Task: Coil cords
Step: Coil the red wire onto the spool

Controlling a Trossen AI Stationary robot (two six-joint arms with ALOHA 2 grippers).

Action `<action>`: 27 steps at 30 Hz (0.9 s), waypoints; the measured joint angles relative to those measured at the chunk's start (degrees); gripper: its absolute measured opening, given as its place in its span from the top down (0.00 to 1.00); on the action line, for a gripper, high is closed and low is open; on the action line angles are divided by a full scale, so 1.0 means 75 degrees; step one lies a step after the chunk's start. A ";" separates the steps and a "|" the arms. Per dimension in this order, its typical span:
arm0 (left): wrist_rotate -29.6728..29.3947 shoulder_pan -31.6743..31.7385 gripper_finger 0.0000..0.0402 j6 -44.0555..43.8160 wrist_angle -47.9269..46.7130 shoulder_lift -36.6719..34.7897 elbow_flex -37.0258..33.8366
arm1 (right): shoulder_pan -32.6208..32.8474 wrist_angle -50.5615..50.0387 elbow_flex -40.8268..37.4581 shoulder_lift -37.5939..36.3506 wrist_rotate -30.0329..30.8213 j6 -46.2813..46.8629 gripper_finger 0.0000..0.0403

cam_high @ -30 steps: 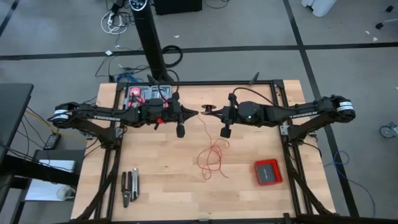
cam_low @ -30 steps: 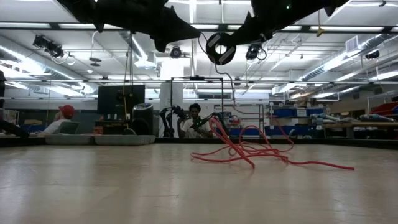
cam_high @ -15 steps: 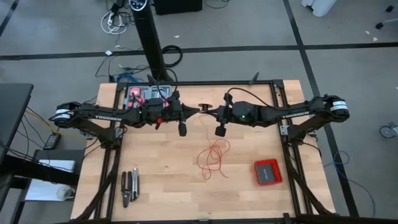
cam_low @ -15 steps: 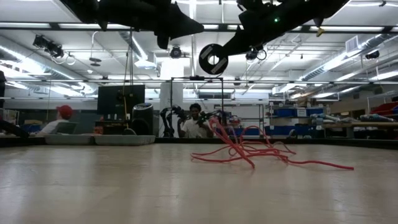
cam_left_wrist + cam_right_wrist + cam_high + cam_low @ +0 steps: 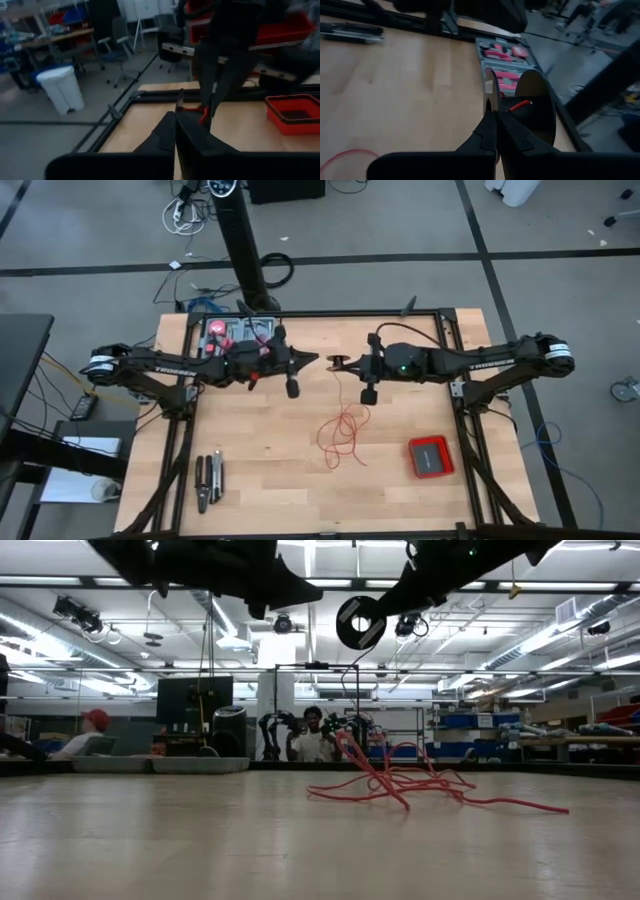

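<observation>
Wooden tabletop (image 5: 260, 450) fills my overhead view, with concrete floor around it and, from table height, a workshop behind where two people sit at benches. Starting at the left, I see a pair of pliers (image 5: 209, 481) lying near the front edge, and a tool case (image 5: 240, 332) with pink-handled tools at the back edge. My left gripper (image 5: 311, 360) hangs above the back half of the table, pointing toward the middle, its fingers together and holding nothing that I can make out. Just across a small gap, my right gripper (image 5: 343, 364) faces it, clamped on a small black spool (image 5: 360, 622) held high in the air; a red end of wire shows against the spool in the right wrist view. Below and toward the front, the red wire (image 5: 343, 435) lies in loose squiggly loops on the wood, near the table's middle. Farther right sits a flat red box (image 5: 431, 457), well apart from the wire.
</observation>
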 joint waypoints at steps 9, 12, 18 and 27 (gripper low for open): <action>0.0335 0.0020 0.79 0.0593 0.2076 0.0000 -0.1091 | -0.0006 0.0225 -0.0006 0.0099 -0.0788 -0.0056 1.00; 0.0339 0.0020 0.78 0.0394 0.1948 -0.0003 -0.1079 | -0.0007 0.0744 0.0000 0.0146 -0.0938 -0.0170 1.00; 0.0553 0.0020 0.78 0.0066 0.1925 -0.0003 -0.1073 | 0.0008 0.0974 0.0000 0.0163 -0.0989 -0.0233 1.00; 0.0638 0.0020 0.78 -0.0038 0.1846 -0.0003 -0.1068 | 0.0198 0.1512 0.0000 0.0228 -0.0954 -0.0435 1.00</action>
